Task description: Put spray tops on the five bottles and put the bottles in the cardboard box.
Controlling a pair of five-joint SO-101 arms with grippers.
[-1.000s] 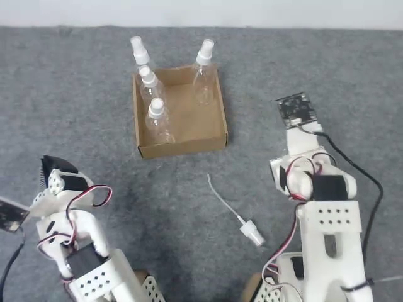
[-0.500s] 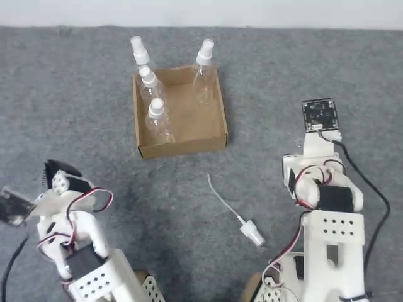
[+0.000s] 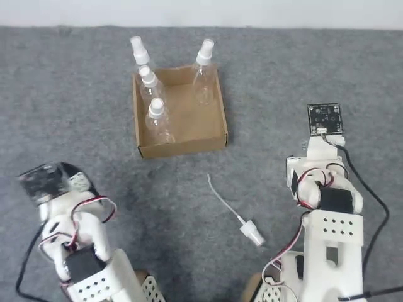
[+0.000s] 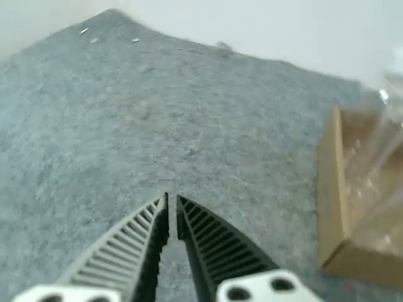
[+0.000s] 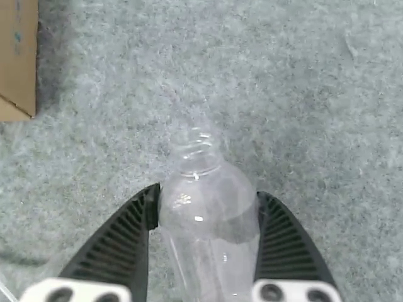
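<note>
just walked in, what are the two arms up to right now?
The right gripper is clamped on an uncapped clear bottle over the grey carpet. A loose spray top lies on the carpet between the arms, its tube pointing towards the cardboard box. Four capped bottles are at the box, at least three lying inside. The left gripper is shut and empty, off to the side of the box.
</note>
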